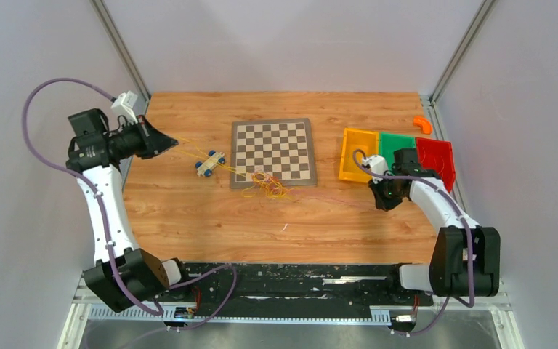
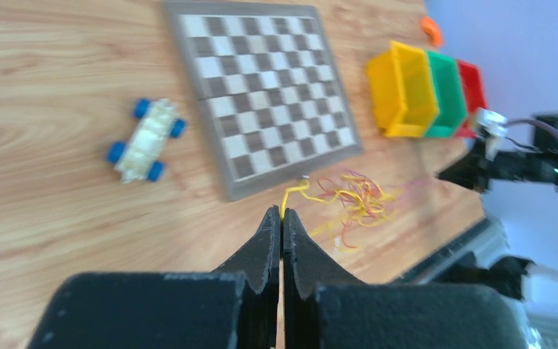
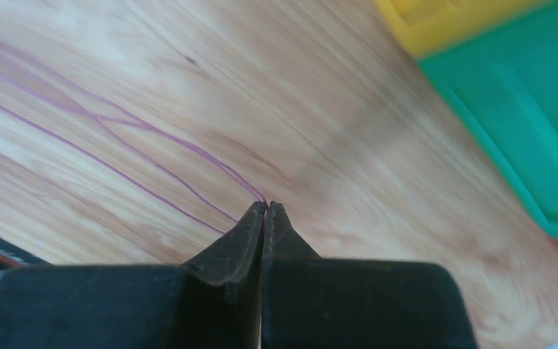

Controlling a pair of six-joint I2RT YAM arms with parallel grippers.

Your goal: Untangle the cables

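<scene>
The cables are a small tangle of thin yellow, orange and red strands (image 1: 269,185) lying at the chessboard's near edge; it also shows in the left wrist view (image 2: 360,198). My left gripper (image 1: 176,142) is at the far left, shut on a yellow strand (image 2: 290,195) that runs taut from its tips (image 2: 282,212) to the tangle. My right gripper (image 1: 382,201) is near the bins, shut (image 3: 264,206) on a very thin pink-purple strand (image 3: 116,138) that trails across the wood toward the tangle.
A chessboard (image 1: 272,151) lies mid-table, with a small white toy car with blue wheels (image 1: 210,163) to its left under the yellow strand. Yellow (image 1: 357,154), green (image 1: 396,145) and red (image 1: 436,158) bins sit at the right, with an orange piece (image 1: 423,123) behind them.
</scene>
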